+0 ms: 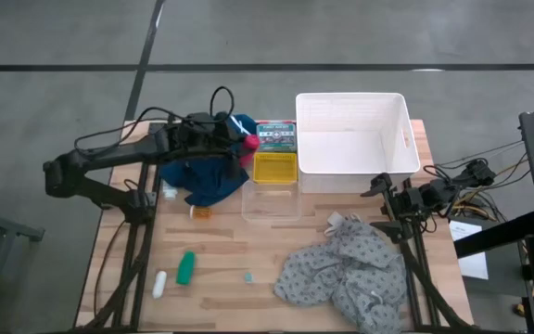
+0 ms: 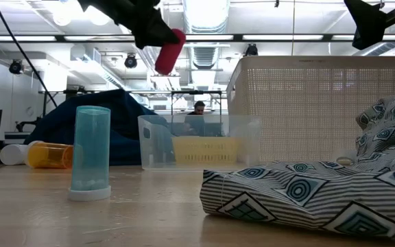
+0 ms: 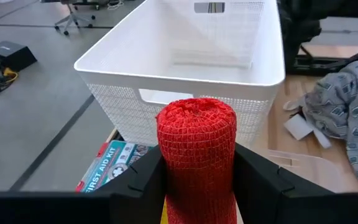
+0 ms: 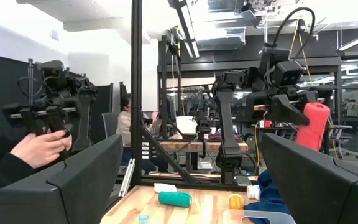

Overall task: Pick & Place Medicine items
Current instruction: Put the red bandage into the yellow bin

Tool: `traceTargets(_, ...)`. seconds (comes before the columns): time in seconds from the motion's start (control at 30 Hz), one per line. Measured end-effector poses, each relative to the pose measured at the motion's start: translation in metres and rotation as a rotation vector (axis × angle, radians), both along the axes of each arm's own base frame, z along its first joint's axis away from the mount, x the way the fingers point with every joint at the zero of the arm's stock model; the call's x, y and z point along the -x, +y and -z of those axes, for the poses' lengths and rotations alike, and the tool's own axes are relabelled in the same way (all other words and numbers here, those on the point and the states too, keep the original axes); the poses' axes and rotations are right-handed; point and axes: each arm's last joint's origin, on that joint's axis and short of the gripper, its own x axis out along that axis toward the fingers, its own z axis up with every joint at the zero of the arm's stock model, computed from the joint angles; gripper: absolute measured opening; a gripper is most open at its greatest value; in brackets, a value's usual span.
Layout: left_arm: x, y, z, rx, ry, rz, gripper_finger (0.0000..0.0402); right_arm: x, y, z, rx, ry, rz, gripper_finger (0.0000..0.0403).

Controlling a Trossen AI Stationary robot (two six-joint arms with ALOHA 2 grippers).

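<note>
A red mesh-wrapped roll (image 3: pixel 196 140) is held in the air by my left gripper (image 1: pixel 239 145), just left of the white basket (image 1: pixel 350 139) and above the first aid box (image 1: pixel 276 136). On the table lie a green tube (image 1: pixel 185 267), a white tube (image 1: pixel 158 283) and an orange bottle (image 1: pixel 200 211). A small teal tube (image 2: pixel 91 152) stands upright on its white cap. My right gripper (image 1: pixel 381 188) waits open at the table's right, by the basket's near corner, with nothing between its fingers. My left gripper pinches the red roll's two sides (image 3: pixel 166 180) between its two fingers, at the roll's rear end. The fingers come from the table's left, slanting down, and lie across the roll. The roll's free end (image 2: pixel 170 55) sticks out below the fingertips, tilted down, lifted clear of everything.
A dark blue cloth (image 1: pixel 207 178) lies under my left arm. A yellow basket (image 1: pixel 274 167) and a clear container (image 1: pixel 272 199) stand in front of the first aid box. A grey patterned cloth (image 1: pixel 350 274) covers the near right. A person's hand (image 4: pixel 39 149) shows beyond the table.
</note>
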Motion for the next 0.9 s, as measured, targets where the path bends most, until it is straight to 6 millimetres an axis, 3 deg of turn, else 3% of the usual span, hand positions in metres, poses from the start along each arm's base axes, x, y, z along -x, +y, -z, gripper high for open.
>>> traceTargets(0.5, -0.057, 0.039, 0.013, 0.002, 0.225, 0.016, 0.0157, 0.000, 0.000, 0.000, 0.000, 0.001, 0.000, 0.0380)
traceTargets(0.73, -0.078, 0.047, 0.024, 0.023, 0.356, 0.085, 0.0157, 0.000, 0.000, 0.000, 0.000, 0.001, 0.000, 0.0380)
traceTargets(0.9, -0.083, 0.048, 0.029, 0.013, 0.373, 0.136, 0.0157, 0.000, 0.000, 0.000, 0.000, 0.001, 0.000, 0.0380)
